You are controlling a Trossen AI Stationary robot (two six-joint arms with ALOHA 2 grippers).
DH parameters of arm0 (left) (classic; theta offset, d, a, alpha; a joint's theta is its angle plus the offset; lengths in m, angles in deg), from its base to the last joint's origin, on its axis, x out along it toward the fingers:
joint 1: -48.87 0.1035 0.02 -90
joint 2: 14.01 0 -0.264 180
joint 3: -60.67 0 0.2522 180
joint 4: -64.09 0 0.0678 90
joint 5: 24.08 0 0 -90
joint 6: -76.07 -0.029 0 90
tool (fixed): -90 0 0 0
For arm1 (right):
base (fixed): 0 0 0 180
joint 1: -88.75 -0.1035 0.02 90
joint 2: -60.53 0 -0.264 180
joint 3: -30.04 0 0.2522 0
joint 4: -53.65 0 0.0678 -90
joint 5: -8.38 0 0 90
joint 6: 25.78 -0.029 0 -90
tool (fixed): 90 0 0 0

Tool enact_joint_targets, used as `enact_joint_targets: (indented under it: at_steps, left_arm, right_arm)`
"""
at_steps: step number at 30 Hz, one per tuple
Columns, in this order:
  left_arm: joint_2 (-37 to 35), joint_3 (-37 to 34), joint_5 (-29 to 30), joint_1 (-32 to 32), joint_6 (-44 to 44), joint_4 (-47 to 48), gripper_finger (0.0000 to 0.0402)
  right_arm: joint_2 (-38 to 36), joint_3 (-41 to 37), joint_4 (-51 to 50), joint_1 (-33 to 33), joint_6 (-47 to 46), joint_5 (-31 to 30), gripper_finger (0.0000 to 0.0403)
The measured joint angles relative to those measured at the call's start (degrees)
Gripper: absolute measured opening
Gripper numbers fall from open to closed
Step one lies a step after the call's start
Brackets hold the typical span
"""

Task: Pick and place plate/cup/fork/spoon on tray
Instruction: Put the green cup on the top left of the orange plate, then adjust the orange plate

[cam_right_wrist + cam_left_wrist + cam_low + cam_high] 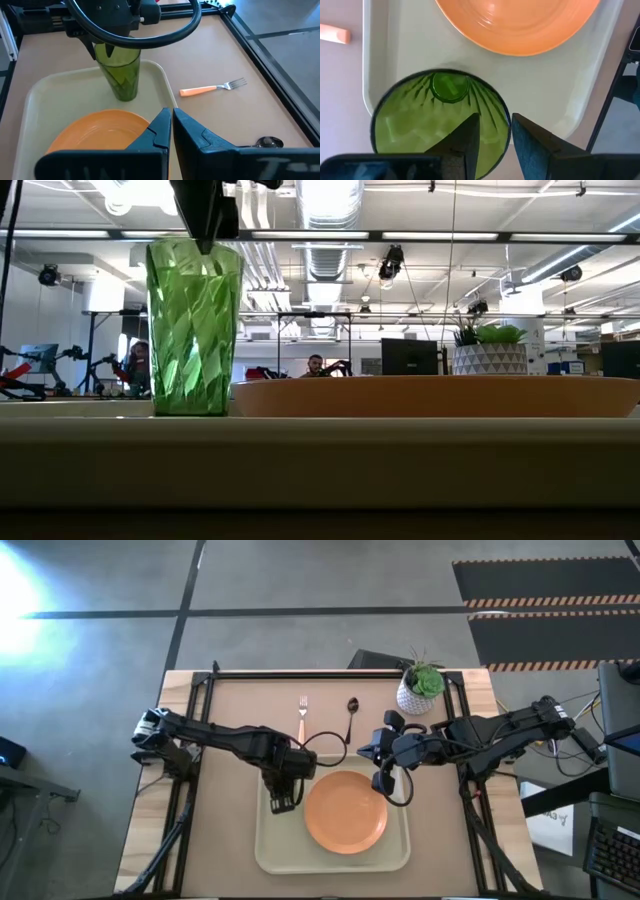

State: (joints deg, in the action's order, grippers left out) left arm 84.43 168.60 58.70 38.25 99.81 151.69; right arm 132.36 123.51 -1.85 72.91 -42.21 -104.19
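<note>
The green cup [193, 330] stands upright on the tray's [270, 850] left part, beside the orange plate [345, 815], which lies flat on the tray. My left gripper [496, 137] points down over the cup, slightly open, one finger inside the rim and one outside. My right gripper [171, 122] is shut and empty above the plate's far right edge. The fork [302, 718] and the dark spoon [351, 710] lie on the table beyond the tray. My left gripper comes from above with one finger [465, 142] inside the cup and the other [535, 150] outside, astride the rim [508, 131]. A gap shows between the fingers, and I cannot tell whether either touches the rim. The cup stands with its base on the tray.
A white pot with a green plant [420, 688] stands at the table's far right. Black frame rails [330, 673] run along the table's far edge and sides. Bare table lies between the tray's far rim and the cutlery.
</note>
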Motion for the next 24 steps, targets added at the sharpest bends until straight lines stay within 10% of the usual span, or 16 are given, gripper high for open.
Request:
enact_joint_targets:
  at_steps: [15,24]
  left_arm:
    - [0.0,13.0,1.1,1.7,-5.8,-0.1,0.0096]
    - [-2.8,23.8,18.9,2.0,-12.3,1.2,0.008]
  right_arm:
    - [0.0,0.0,-0.1,0.0,1.0,0.0,0.0009]
    - [0.0,0.0,-5.7,0.0,-1.3,0.0,0.0009]
